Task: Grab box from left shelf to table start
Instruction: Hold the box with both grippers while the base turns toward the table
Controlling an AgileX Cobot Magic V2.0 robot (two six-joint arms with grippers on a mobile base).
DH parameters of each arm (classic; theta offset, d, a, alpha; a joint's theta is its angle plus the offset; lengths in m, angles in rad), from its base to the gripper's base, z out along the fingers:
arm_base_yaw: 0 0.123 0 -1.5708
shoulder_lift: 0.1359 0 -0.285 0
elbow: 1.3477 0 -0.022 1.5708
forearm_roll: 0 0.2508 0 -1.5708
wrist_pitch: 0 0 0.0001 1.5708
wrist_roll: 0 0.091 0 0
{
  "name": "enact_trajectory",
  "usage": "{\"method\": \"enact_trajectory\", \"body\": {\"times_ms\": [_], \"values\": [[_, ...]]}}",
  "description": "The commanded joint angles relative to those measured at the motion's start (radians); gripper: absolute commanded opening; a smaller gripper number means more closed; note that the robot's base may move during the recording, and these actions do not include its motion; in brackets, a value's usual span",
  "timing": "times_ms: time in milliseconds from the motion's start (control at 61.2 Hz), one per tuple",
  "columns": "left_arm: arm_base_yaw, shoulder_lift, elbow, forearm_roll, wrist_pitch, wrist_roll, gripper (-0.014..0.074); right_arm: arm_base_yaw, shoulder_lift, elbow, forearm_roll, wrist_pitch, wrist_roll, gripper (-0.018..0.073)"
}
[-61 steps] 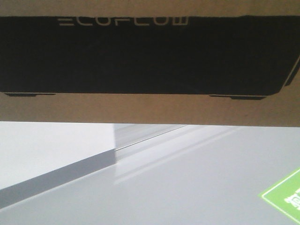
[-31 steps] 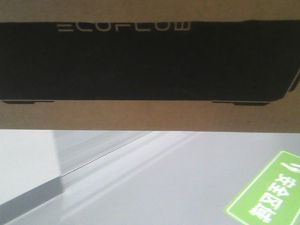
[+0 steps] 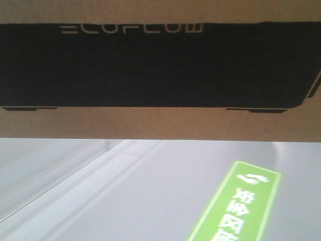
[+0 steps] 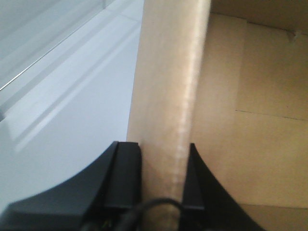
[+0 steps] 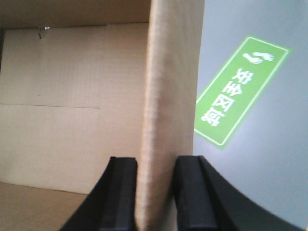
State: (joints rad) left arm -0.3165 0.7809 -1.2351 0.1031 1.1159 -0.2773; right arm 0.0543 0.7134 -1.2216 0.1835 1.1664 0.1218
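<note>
While the left claw point(image 4: 162, 154) is clamped down to a narrow gap on an upright cardboard wall of the box point(image 4: 168, 77), its black fingers point(image 4: 126, 168) pressing on either face, the right claw point(image 5: 156, 166) pinches the wall at the carton's other end the same way. Inward of each claw lies more plain brown cardboard. Outward of the left claw runs pale grey floor point(image 4: 72, 120) crossed by faint lines. Outward of the right claw, farther off, lies a green floor sign point(image 5: 240, 91) with white characters and footprints. From the front, the box fills the upper half of the view, showing its black panel point(image 3: 160, 65) lettered ECOFLOW, with floor beyond its lower edge.
</note>
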Motion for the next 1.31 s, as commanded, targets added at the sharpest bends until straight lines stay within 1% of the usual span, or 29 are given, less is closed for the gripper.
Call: {"method": "enact_trajectory", "body": {"times_ms": [0,98,261,555,866,1111,1290], "values": [[0.009,-0.012,-0.043,0.071,-0.157,-0.031,-0.0085,-0.007,0.001,-0.026,-0.105,-0.103,-0.008,0.0018],[0.009,-0.012,-0.043,0.072,-0.165,-0.031,-0.0085,-0.007,0.001,-0.026,-0.105,-0.103,-0.008,0.0018],[0.009,-0.012,-0.043,0.097,-0.179,-0.031,-0.0085,-0.007,0.001,-0.026,-0.105,-0.103,-0.008,0.0018],[0.009,-0.012,-0.043,0.097,-0.230,-0.031,-0.0085,-0.007,0.001,-0.026,-0.105,-0.103,-0.008,0.0018],[0.009,-0.012,-0.043,0.115,-0.242,-0.031,-0.0085,-0.007,0.001,-0.026,-0.105,-0.103,-0.008,0.0018],[0.009,-0.012,-0.043,0.115,-0.276,-0.031,-0.0085,-0.007,0.001,-0.026,-0.105,-0.103,-0.008,0.0018],[0.009,-0.012,-0.043,0.117,-0.280,-0.031,-0.0085,-0.007,0.001,-0.026,-0.105,-0.103,-0.008,0.0018]]}}
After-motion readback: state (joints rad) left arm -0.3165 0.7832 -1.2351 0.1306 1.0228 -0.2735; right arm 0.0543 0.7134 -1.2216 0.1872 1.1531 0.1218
